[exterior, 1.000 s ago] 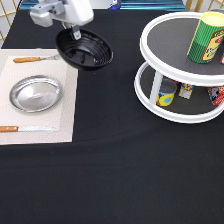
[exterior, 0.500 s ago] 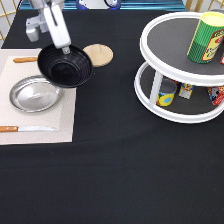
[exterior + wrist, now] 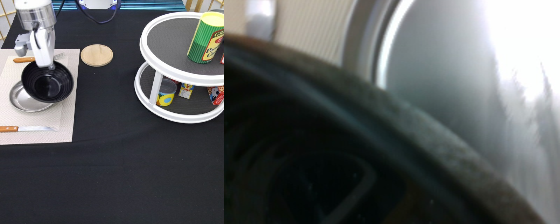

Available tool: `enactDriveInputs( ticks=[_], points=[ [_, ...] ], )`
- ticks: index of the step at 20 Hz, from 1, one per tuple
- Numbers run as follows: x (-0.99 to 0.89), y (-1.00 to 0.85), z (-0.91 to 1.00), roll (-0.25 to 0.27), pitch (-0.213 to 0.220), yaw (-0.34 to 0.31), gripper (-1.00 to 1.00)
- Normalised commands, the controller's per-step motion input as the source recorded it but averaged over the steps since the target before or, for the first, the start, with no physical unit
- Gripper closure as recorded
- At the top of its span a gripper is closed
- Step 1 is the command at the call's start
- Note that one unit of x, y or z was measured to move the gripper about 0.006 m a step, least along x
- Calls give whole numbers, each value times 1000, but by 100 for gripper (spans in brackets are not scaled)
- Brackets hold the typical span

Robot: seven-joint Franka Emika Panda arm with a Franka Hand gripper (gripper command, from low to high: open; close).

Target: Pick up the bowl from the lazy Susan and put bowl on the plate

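The gripper [image 3: 46, 64] has its fingers clamped on the black bowl's [image 3: 47, 82] rim, over the silver plate [image 3: 22, 101]; the bowl is off the lazy Susan [image 3: 165, 107], not released.

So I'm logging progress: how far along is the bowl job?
Done: the bowl is off the lazy Susan. In hand: the gripper is shut on the bowl's rim, holding it over the plate, overlapping most of it. Left: release; whether the bowl rests on the plate can't be told.

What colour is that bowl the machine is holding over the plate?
Glossy black, with ringed ridges inside; the bowl shows best in the exterior view.
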Motion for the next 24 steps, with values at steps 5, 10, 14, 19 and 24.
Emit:
enactDriveInputs(
  ticks=[5,10,14,19,24],
  points=[
    [-355,-467,2,0,-67,-176,100],
    [-529,-237,-70,20,-76,-122,100],
    [-262,249,-125,2,-60,-49,100],
    [-260,21,-292,41,-33,-12,100],
    [-406,-227,-538,99,-48,-15,100]
  ],
)
